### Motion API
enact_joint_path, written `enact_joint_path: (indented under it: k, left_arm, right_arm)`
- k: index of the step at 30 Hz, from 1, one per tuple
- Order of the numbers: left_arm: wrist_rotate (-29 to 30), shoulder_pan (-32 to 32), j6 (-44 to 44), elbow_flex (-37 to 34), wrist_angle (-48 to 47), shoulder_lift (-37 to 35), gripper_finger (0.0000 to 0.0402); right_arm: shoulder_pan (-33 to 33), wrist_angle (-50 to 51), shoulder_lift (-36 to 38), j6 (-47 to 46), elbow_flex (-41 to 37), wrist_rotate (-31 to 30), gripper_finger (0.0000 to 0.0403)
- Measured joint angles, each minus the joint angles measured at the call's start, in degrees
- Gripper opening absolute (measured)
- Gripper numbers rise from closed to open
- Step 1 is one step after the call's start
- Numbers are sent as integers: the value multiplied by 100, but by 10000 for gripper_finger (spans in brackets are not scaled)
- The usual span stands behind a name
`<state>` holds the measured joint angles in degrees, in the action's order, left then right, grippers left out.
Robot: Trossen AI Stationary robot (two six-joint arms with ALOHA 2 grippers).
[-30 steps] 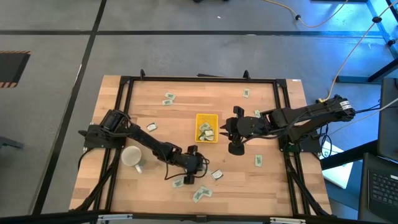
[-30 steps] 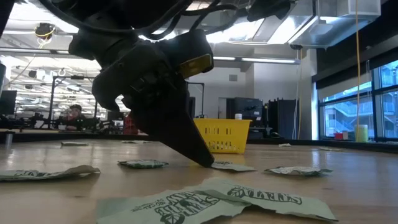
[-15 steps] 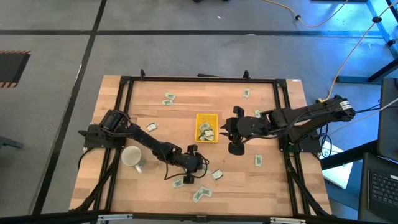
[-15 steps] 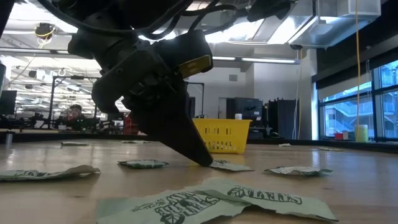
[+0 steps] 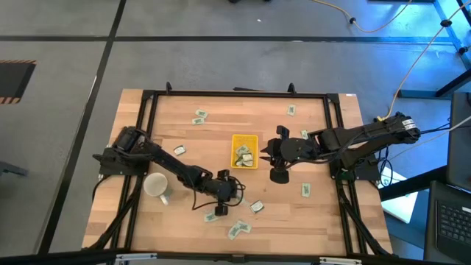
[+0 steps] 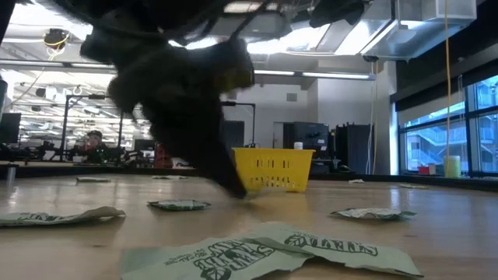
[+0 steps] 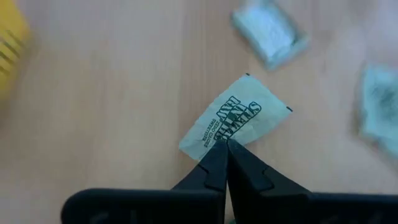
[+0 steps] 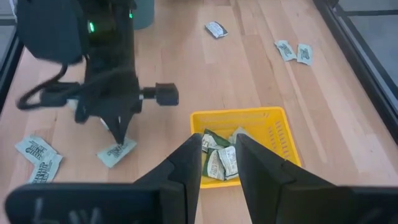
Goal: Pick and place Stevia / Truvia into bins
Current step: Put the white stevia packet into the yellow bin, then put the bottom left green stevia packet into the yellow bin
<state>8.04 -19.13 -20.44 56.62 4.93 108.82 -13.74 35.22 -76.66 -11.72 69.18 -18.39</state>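
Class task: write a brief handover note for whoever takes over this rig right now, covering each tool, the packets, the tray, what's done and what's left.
Left tool: shut on one Stevia packet, at the table's front middle.
Right tool: open, empty, hovering just beside the yellow tray.
Done: several packets in the tray.
Left: carry the held packet to the tray, then collect the loose packets scattered over the table, front and back.
White mug: leave alone.

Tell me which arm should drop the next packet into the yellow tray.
The left. The left gripper is already shut on a Stevia packet, a short way from the yellow tray. The right gripper hangs open and empty beside the tray, holding nothing to place.
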Motion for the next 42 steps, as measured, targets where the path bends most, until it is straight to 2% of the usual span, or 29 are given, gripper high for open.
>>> enact_joint_path:
  k: [4,10,12,20,29,38,42]
  left_arm:
    - [294,188,70,35,119,-611,2]
    - [1431,684,215,40,107,-1199,2]
    - [1562,944,215,46,45,-1190,2]
    - [724,1673,215,39,-316,-837,3]
    - [489,1846,316,44,-378,-724,6]
    - [321,1855,405,44,-308,-844,52]
    - [-537,1791,1206,62,-214,-1175,60]
  right_arm:
    - [0,4,0,-2,-1,0,102]
    - [4,-37,0,2,-1,0,102]
    - [7,-77,0,0,-1,0,102]
    - [39,-64,0,0,-1,-2,102]
    - [39,-57,0,9,-1,-2,102]
    - [39,0,0,17,-1,-2,102]
    - [39,72,0,17,-1,-2,102]
